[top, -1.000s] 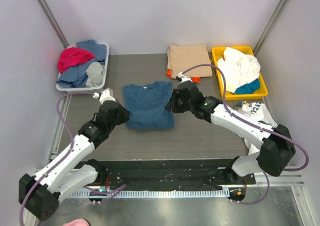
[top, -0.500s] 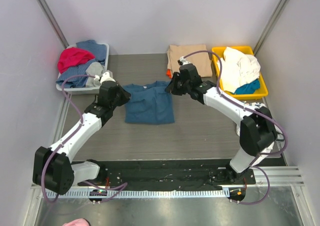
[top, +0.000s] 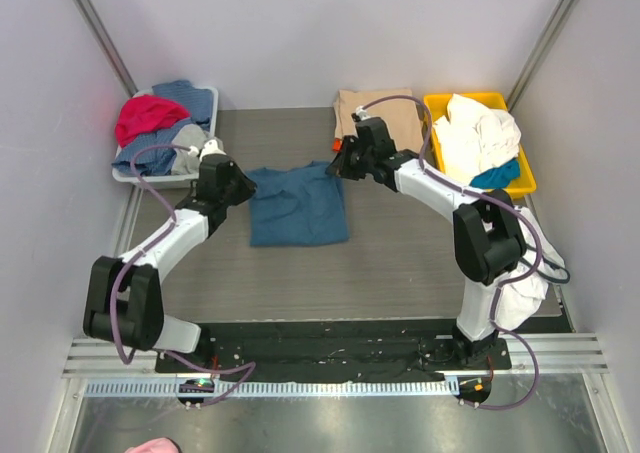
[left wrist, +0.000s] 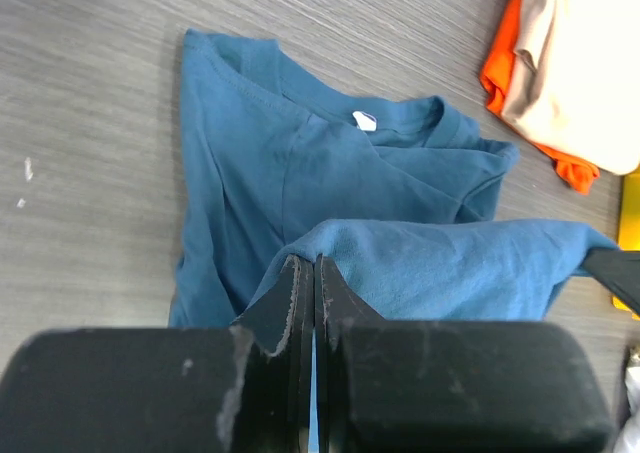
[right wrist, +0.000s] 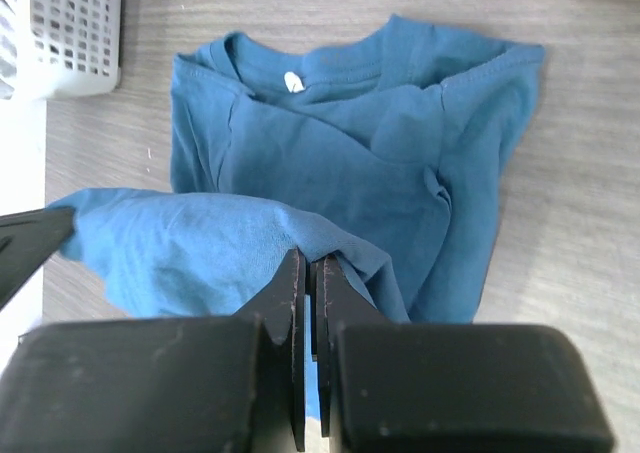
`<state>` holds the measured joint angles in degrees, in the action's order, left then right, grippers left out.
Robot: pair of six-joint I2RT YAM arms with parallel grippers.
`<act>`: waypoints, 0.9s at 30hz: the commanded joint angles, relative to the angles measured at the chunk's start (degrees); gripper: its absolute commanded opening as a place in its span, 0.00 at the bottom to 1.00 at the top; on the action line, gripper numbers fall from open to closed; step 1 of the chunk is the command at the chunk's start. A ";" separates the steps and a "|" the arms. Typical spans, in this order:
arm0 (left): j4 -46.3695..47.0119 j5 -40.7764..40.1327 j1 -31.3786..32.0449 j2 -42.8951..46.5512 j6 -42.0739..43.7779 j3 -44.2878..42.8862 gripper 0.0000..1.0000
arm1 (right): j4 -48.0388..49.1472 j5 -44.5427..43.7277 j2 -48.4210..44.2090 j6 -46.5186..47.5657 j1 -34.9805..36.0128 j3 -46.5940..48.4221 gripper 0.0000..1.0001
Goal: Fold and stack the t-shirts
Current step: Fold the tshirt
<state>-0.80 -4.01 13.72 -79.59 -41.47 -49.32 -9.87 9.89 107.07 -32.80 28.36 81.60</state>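
Top external view: the teal-blue t-shirt (top: 298, 205) lay on the grey table (top: 400, 263), just toward 11 o'clock of its middle, collar toward 12 o'clock.
Left gripper: the left gripper (top: 240, 180) sat at the shirt's 9 o'clock corner on the far edge, its arm stretched out from 7 o'clock.
Right gripper: the right gripper (top: 338, 166) sat at the shirt's far corner toward 1 o'clock, its arm arched in from 5 o'clock.
Left wrist view: the left gripper (left wrist: 306, 273) had its fingers pressed together on a raised fold of the teal-blue t-shirt (left wrist: 330, 163); that fold ran off toward 3 o'clock above the flat body of the shirt.
Right wrist view: the right gripper (right wrist: 307, 268) was likewise pinching a raised fold of the teal-blue t-shirt (right wrist: 350, 163), the cloth stretching away toward 9 o'clock.
Collar: open toward 12 o'clock in both wrist views, with a white neck tag (left wrist: 365, 121) inside it.
Tan t-shirt: the tan t-shirt (top: 385, 113) lay folded at 1 o'clock on the table.
Orange t-shirt: the orange t-shirt (left wrist: 510, 58) lay under the tan one, only its edge showing.
White basket: the white basket (top: 213, 113) at 10 o'clock held red, blue and grey clothes.
Yellow bin: the yellow bin (top: 480, 99) at 2 o'clock held white cloth (top: 480, 133) over a bit of blue.
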 commanded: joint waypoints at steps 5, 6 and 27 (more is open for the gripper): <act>8.88 3.22 -1.41 -10.22 1.57 -6.84 0.00 | 3.45 2.85 5.08 0.89 -2.61 7.25 0.01; 9.14 3.74 -1.58 -11.28 1.48 -7.28 0.00 | 3.45 2.94 5.60 0.89 -2.78 8.04 0.01; 14.24 8.24 -8.52 -23.23 1.48 -13.87 0.27 | 8.98 11.99 23.00 0.10 -7.79 22.89 0.34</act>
<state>8.97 4.89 7.22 -100.38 -41.45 -60.10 -7.51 19.03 128.46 -32.93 22.11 100.53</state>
